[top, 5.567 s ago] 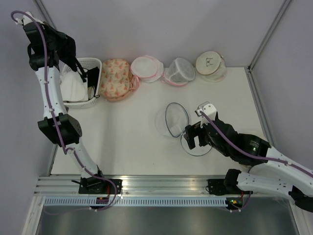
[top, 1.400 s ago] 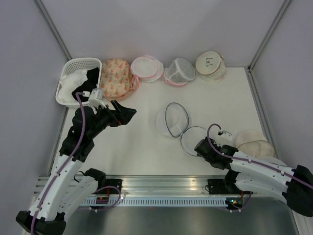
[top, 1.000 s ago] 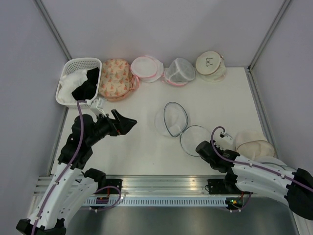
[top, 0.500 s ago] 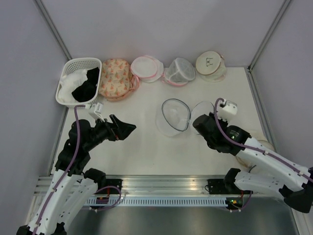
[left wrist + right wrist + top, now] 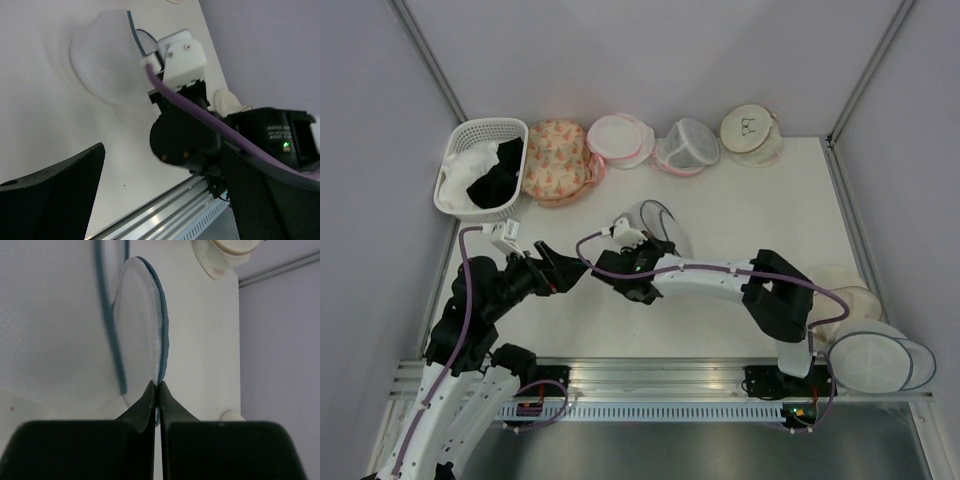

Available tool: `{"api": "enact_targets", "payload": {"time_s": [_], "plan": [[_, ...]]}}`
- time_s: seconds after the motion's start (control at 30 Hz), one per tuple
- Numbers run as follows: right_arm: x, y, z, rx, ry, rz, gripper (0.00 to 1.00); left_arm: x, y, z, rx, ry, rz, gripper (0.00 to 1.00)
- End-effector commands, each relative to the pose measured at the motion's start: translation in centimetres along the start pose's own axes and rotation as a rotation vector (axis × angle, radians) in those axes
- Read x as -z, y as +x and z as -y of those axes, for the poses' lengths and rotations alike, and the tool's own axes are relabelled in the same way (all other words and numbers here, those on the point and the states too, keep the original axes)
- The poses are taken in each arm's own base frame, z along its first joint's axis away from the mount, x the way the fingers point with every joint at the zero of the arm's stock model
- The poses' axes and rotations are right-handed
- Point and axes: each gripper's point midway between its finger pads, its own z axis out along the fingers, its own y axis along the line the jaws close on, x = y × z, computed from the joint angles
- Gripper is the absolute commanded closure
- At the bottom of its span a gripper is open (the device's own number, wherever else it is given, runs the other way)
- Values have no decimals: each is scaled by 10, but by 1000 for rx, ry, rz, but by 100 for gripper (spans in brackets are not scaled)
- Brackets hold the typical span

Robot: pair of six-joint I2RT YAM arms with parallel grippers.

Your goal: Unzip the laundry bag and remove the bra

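The laundry bag [image 5: 658, 222] lies near the middle of the white table [image 5: 760, 215], its dark blue zipper rim curving over the translucent mesh. The right gripper [image 5: 642, 243] reaches across from the right side, and its fingers are pressed together on the bag's rim; the right wrist view shows the two black fingertips pinching the zipper edge [image 5: 161, 355] where the mesh lid stands up on edge. Nothing dark shows inside the bag.

The left gripper [image 5: 563, 272] hovers just left of the right wrist, its two black fingers [image 5: 50, 195] spread wide apart with nothing between them.

The white plastic basket [image 5: 468, 133] sits in the far-left corner of the table. It holds a white cloth [image 5: 463, 166] and the bra [image 5: 498, 180], a black bundle lying against the cloth.

Beside the basket, along the back edge, stand a floral pink bag [image 5: 554, 160], two pink-trimmed mesh bags [image 5: 620, 140] and a cream round bag [image 5: 751, 133].
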Motion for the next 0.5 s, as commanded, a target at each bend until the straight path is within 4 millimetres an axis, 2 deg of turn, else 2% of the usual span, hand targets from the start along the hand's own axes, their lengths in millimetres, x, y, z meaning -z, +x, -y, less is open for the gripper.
{"api": "enact_targets", "payload": {"time_s": [0.0,0.03,0.07,0.1,0.13,0.17,0.2,0.27,0.3,0.33,0.4,0.47], "plan": [[16,-38,-13,97,61,145,100,5,-6,-5,38,-48,42,1],[22,-29,-27,135,21,170,100,7,-7,-5,41,-51,48,0],[26,-30,-33,155,-2,193,100,9,-8,-5,43,-57,57,0],[32,-41,-38,81,-28,243,100,10,-10,-7,44,-68,70,0],[33,-32,-41,142,-34,256,100,12,-11,-8,45,-73,79,0],[39,-32,-47,135,-69,274,99,14,-12,-7,47,-74,89,0],[41,-31,-47,123,-89,281,95,15,-14,-9,50,-84,103,0],[45,-29,-52,102,-160,292,74,16,-15,-12,56,-101,107,0],[49,-28,-46,78,-184,301,37,16,-15,-12,58,-104,110,0],[54,-28,-45,61,-205,312,24,15,-14,-13,61,-107,109,0],[67,-30,-39,6,-299,338,10,14,-14,-14,72,-109,104,0],[85,-32,-38,-76,-406,359,2,13,-13,-13,79,-110,99,0]]}}
